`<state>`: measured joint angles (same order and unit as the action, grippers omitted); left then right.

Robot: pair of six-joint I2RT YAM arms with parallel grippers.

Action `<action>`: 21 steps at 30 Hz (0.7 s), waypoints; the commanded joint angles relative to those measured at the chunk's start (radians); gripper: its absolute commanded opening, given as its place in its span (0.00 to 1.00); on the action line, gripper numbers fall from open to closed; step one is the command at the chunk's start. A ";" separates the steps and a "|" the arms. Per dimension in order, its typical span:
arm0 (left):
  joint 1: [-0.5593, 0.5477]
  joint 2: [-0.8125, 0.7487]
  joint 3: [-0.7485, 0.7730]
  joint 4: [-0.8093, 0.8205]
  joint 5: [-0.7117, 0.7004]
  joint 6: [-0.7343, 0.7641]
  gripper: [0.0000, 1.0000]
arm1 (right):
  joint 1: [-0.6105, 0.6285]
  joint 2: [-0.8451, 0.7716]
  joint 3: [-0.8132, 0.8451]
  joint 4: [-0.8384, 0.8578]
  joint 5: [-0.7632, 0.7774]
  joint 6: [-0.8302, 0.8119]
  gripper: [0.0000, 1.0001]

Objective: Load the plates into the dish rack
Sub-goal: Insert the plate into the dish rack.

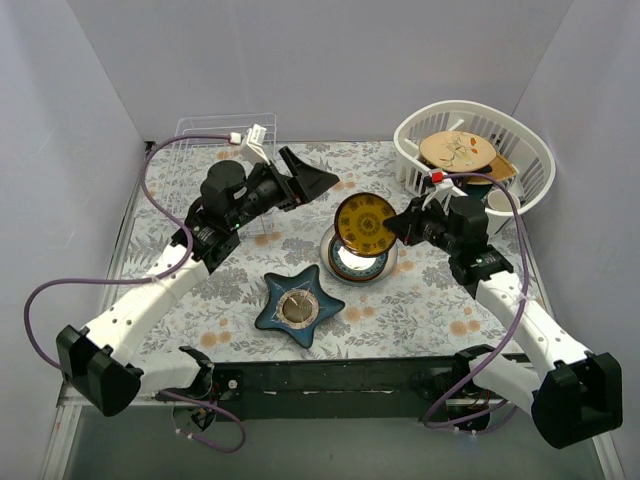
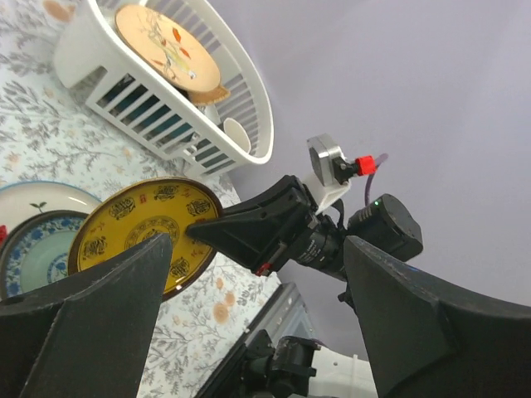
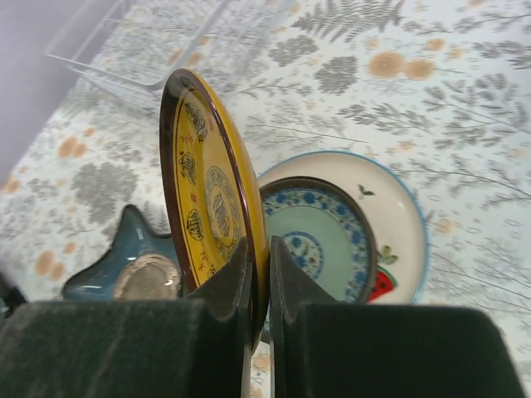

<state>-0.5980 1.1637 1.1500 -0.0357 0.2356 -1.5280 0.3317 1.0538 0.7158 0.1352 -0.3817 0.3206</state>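
Yellow plate [image 1: 365,223] is pinched on edge in my right gripper [image 1: 410,222], just above the plate stack [image 1: 358,262] mid-table and well apart from the dish rack [image 1: 215,135] at back left.
Right jaws are clamped on the rim so the plate stands upright, probably to fit between the rack dividers. My left gripper [image 1: 305,178] is spread wide, grasping nothing, mouth facing the plate from near the rack; my guess is a handover setup. Brown seal-like marks ring the plate face, unreadable. No brand or label is legible.
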 commanded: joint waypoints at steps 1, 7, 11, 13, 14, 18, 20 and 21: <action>0.003 0.088 0.083 -0.038 0.122 -0.069 0.85 | 0.039 -0.084 0.048 -0.080 0.229 -0.153 0.01; 0.003 0.182 0.135 -0.062 0.171 -0.087 0.85 | 0.167 -0.089 0.077 -0.097 0.504 -0.285 0.01; 0.001 0.203 0.142 -0.081 0.176 -0.087 0.85 | 0.249 -0.057 0.109 -0.079 0.624 -0.348 0.01; 0.001 0.203 0.140 -0.089 0.179 -0.089 0.85 | 0.279 -0.041 0.125 -0.060 0.687 -0.380 0.01; 0.001 0.206 0.142 -0.092 0.176 -0.089 0.85 | 0.308 -0.037 0.134 -0.052 0.708 -0.393 0.01; 0.003 0.221 0.174 -0.130 0.177 -0.087 0.86 | 0.406 -0.009 0.165 -0.016 0.846 -0.472 0.01; 0.003 0.234 0.192 -0.142 0.177 -0.089 0.87 | 0.466 -0.003 0.174 0.001 0.920 -0.512 0.01; 0.001 0.237 0.198 -0.150 0.177 -0.092 0.88 | 0.484 0.002 0.174 0.020 0.946 -0.526 0.01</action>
<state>-0.5976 1.3911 1.2816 -0.1452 0.3912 -1.6127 0.7322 1.0515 0.8246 0.0227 0.3763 -0.0978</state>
